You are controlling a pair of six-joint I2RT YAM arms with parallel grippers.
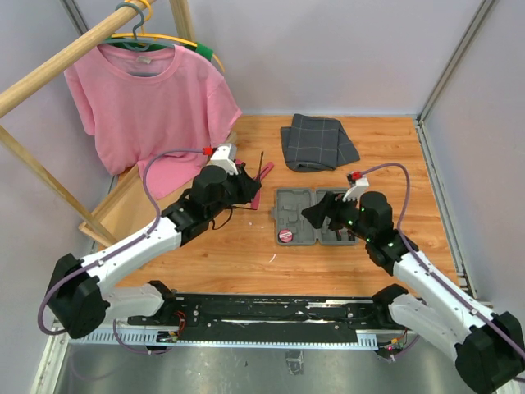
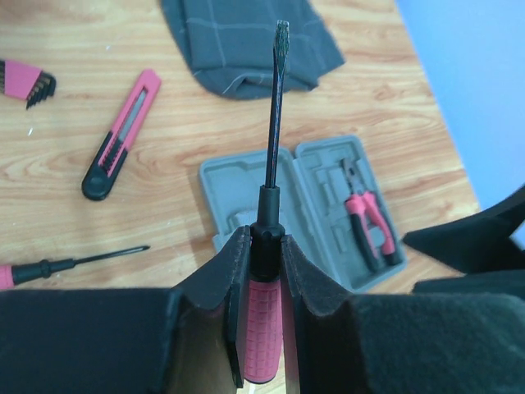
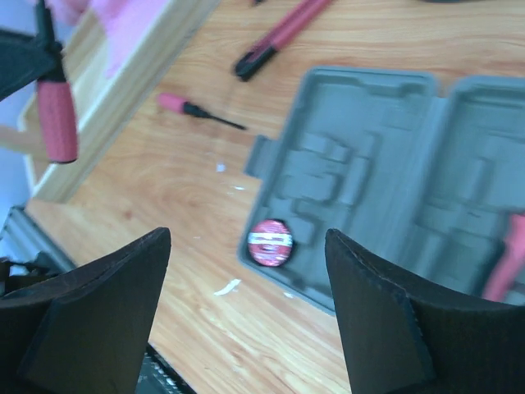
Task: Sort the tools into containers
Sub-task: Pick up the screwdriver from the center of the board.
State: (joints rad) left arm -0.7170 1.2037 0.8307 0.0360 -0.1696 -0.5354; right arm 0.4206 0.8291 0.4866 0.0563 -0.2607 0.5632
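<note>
Screwdriver (image 2: 275,123), pink-handled, is clamped in the left gripper (image 2: 264,254), held off the table (image 2: 164,197) beside the open grey case (image 2: 328,205). The right gripper (image 3: 246,320) hangs wide open, empty, over that case. The right wrist view shows a red tape measure (image 3: 270,243) in the case's left half, hidden from the left wrist view, which shows pliers (image 2: 369,222) in the right half.

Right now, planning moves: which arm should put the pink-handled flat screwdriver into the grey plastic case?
Right, after taking it over from the left: left gripper is shut on the pink-handled flat screwdriver near the grey plastic case; right gripper is empty.
</note>
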